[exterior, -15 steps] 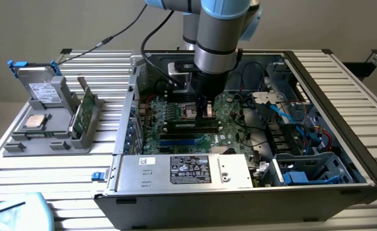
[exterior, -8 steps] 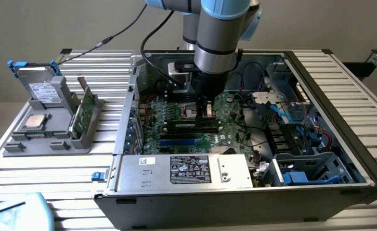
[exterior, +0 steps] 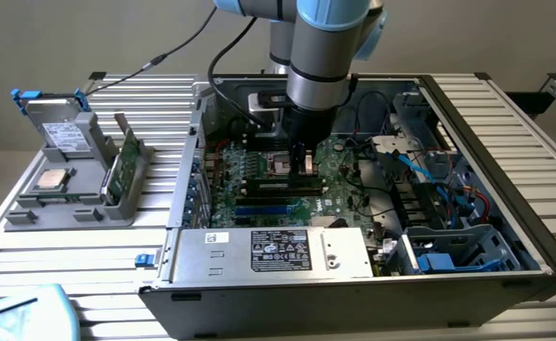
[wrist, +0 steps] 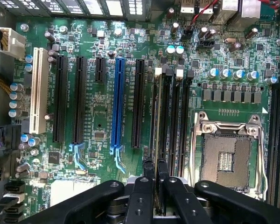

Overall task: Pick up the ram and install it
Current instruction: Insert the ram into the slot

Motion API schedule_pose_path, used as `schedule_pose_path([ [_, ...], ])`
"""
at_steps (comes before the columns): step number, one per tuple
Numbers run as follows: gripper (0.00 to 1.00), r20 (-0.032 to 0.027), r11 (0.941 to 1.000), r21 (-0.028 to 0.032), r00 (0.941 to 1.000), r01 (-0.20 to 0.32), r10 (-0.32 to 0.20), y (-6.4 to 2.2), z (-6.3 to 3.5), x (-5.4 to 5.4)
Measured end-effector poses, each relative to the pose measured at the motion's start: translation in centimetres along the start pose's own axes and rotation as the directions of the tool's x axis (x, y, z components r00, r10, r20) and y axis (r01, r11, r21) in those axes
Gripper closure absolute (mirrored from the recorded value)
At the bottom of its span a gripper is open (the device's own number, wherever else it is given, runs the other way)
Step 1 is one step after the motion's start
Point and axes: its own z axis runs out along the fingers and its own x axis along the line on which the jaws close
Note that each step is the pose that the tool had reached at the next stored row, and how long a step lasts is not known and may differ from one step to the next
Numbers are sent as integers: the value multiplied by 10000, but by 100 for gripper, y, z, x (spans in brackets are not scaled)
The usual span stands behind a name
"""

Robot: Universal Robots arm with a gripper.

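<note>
Two black fingers (wrist: 147, 173) of the gripper (wrist: 155, 170) are pinched on the ram (wrist: 155, 116), which stands on edge and runs straight out from between them, just beside the empty black memory slots (wrist: 173, 116) on the motherboard (wrist: 98, 107). Near the hand, past those slots, is the empty processor socket (wrist: 228, 158); whether the stick is seated I cannot tell

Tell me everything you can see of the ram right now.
The ram shows edge-on: a long, thin strip with a pale brownish edge. It stands on edge along the memory slot next to the black expansion slot. The claw is shut on it, one finger per face. Whether it is seated cannot be told.
</note>
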Motion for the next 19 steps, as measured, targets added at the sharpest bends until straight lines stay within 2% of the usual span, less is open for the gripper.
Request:
schedule_pose_path([
  [19, 86, 3, 10000, -2, 10000, -52, 52, -4, 40, 0],
])
